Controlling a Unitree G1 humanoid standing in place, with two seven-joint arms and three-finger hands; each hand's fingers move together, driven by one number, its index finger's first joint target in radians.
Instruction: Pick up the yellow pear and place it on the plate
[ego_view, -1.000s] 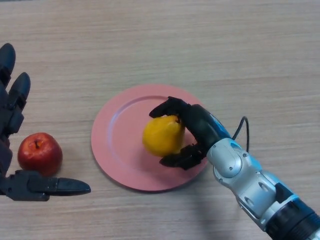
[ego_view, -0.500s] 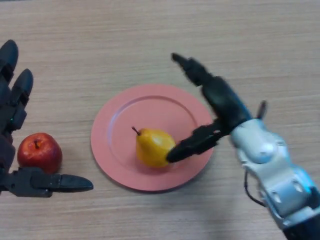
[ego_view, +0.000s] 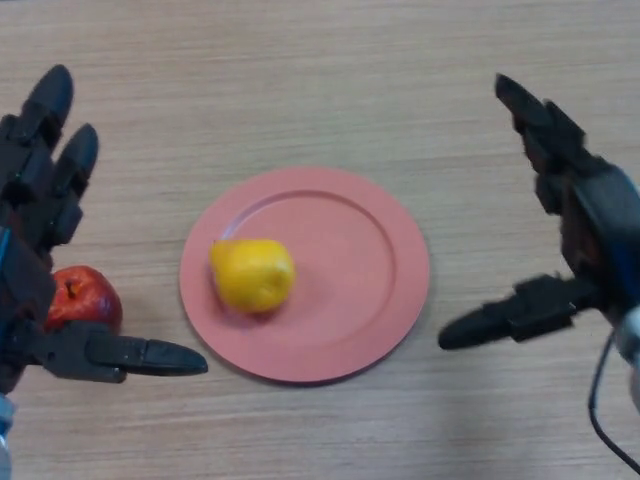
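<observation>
Released half a second ago, the yellow pear (ego_view: 252, 274) now lies further left on the pink plate (ego_view: 370, 260). Both the right hand (ego_view: 585, 230) and left hand (ego_view: 35, 270) hang open; a red apple (ego_view: 85, 297) sits beside the plate.

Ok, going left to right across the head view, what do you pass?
Left hand → apple → pear, lying on the left part of the plate → right hand.
</observation>
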